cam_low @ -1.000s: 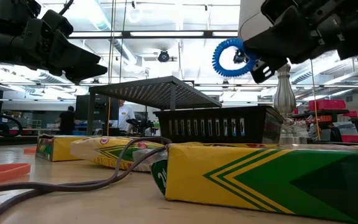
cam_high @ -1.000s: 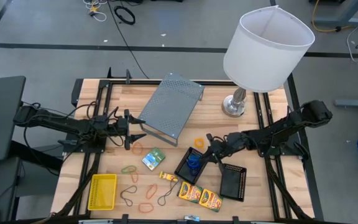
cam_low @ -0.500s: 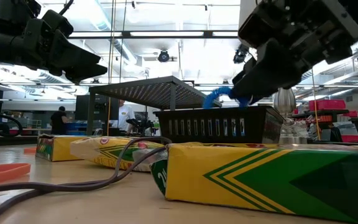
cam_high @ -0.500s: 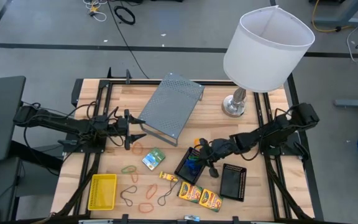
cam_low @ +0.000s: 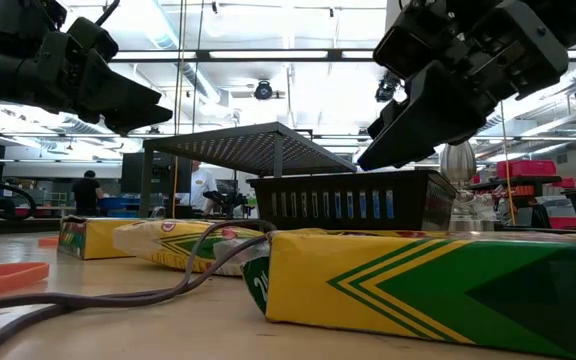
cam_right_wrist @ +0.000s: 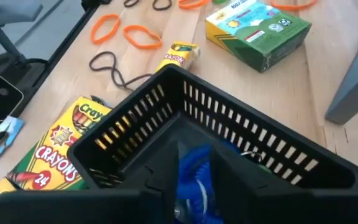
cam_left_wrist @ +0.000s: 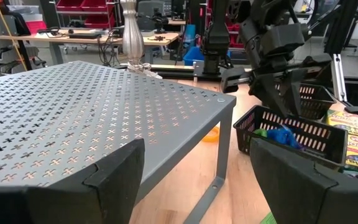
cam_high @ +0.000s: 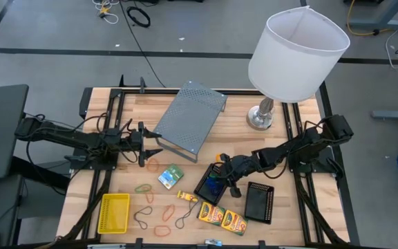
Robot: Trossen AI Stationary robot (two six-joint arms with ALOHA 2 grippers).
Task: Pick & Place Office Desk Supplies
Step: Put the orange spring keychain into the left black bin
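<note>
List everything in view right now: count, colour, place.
lamp: 1, white shade, metal base, table's far right
metal shelf: 1, grey perforated, far centre
mesh trays: 2, black; one under the right gripper with blue spiral cord inside, other to its right
blue spiral cord: 1, inside that tray
crayon boxes: 2 large, yellow-green, near edge; 1 small beside them
green-white packet: 1, centre
loose rubber bands: several, orange, green, dark, near-left of centre
yellow basket: 1, near left
left gripper: open, by the shelf's left edge
right gripper: over the tray; fingers partly apart
</note>
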